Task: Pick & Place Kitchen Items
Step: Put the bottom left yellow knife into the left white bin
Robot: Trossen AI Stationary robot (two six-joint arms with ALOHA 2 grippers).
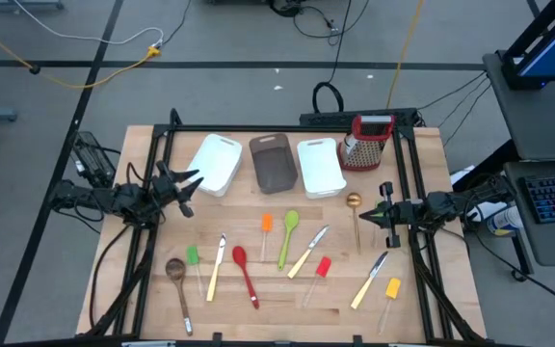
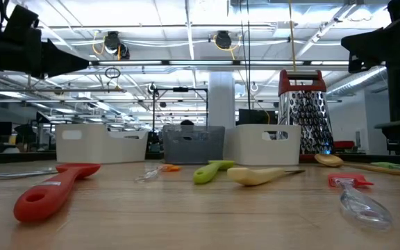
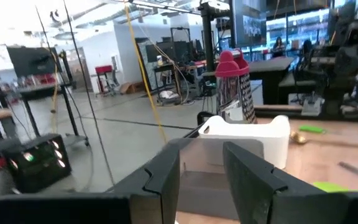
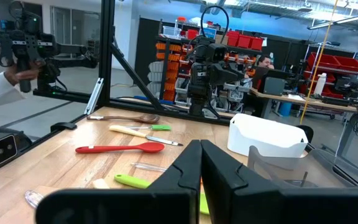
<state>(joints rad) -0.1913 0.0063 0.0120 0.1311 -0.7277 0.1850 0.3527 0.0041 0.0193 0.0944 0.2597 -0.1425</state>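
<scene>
Several slim utensils lie flat on the wooden table (image 1: 143, 289). Among them are a wooden spoon (image 1: 177, 280), a red spoon (image 1: 245, 275), a green spoon (image 1: 287, 236), a gold spoon (image 1: 355, 214), cream-handled knives (image 1: 308, 253) and small spatulas (image 1: 391, 292). My left gripper (image 1: 186, 185) is open and empty. It is raised at the table's left, near the left white tub (image 1: 216, 164). My right gripper (image 1: 385, 214) is shut and empty. It is raised at the table's right, beside the gold spoon. Its shut fingers show in the right wrist view (image 4: 201, 165).
A brown tub (image 1: 274, 161) and a second white tub (image 1: 320, 166) stand in a row at the back. A red-topped metal grater (image 1: 366, 143) stands at the back right. A black frame rail (image 1: 287, 127) borders the table. A person's sleeve and hand (image 4: 5, 84) show beyond the left side.
</scene>
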